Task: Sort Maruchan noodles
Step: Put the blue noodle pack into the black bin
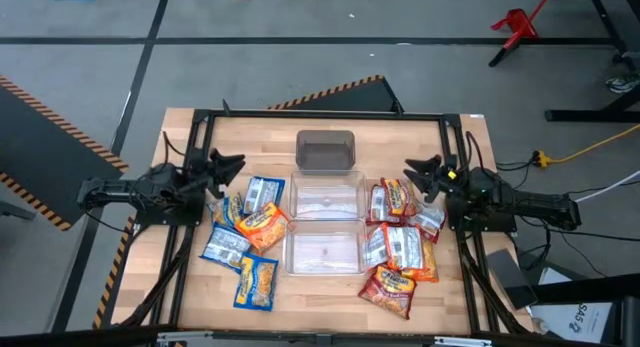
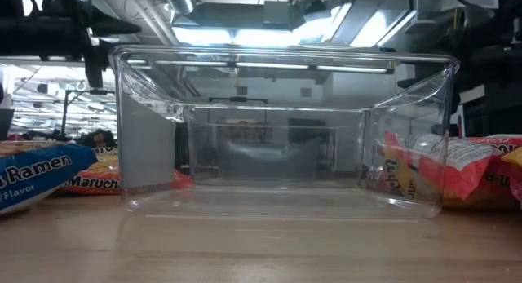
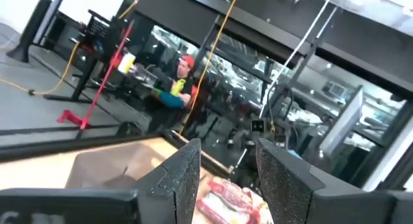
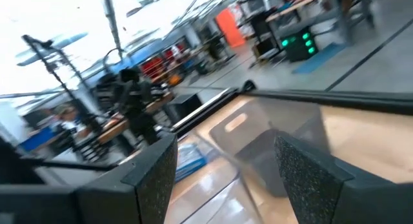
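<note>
The left gripper hangs released, with blue-and-yellow noodle packets heaped on the tabletop just beside and below it. The right gripper is likewise released, with red and orange packets piled just beside it. Two clear bins and a dark grey one sit between the grippers.

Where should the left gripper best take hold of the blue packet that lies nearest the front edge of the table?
Probably from straight above, across the short width of the blue packet. It lies flat and apart from the others, so the left gripper has free edges on both long sides.
</note>
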### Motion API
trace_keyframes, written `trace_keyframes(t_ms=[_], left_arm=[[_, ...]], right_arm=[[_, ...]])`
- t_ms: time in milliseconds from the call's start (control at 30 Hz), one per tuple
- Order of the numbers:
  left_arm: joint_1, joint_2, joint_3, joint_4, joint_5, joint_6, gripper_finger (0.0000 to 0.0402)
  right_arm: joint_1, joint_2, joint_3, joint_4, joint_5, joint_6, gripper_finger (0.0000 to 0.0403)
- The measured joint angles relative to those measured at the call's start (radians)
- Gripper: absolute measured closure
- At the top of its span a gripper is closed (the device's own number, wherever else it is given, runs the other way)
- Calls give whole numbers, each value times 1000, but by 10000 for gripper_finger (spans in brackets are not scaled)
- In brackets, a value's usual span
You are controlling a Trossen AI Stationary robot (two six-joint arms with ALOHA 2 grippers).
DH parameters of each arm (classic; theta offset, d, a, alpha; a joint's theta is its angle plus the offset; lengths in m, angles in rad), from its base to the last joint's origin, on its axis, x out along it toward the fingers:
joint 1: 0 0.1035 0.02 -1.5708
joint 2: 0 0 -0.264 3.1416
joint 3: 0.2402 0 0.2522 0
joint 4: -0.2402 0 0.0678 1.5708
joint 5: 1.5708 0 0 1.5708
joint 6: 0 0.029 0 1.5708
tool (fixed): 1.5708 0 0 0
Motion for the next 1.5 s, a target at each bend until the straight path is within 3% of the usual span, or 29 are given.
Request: trace_keyframes(t_ms=[200,467,600,767,967,1133,1367,1500], left_arm=[[0,63,86,-20,16,2,245],[0,280,306,-167,79,97,195],[0,406,422,-310,83,107,164],[13,567,562,-577,65,16,139],[112,726,655,-783,66,-77,139],[229,795,657,-876,71,-181,140],[395,878,657,-929,272,-225,140],[452,933,657,-931,321,-214,140]], right_arm=[[0,5,17,21,75,-79,159],[0,79,144,15,130,-301,159],[0,163,232,-26,130,-342,147],[0,329,367,-154,130,-371,97],[0,551,512,-358,175,-368,43],[-1,711,592,-489,272,-357,38],[-2,846,613,-519,301,-266,51],[-2,876,613,-547,293,-202,51]])
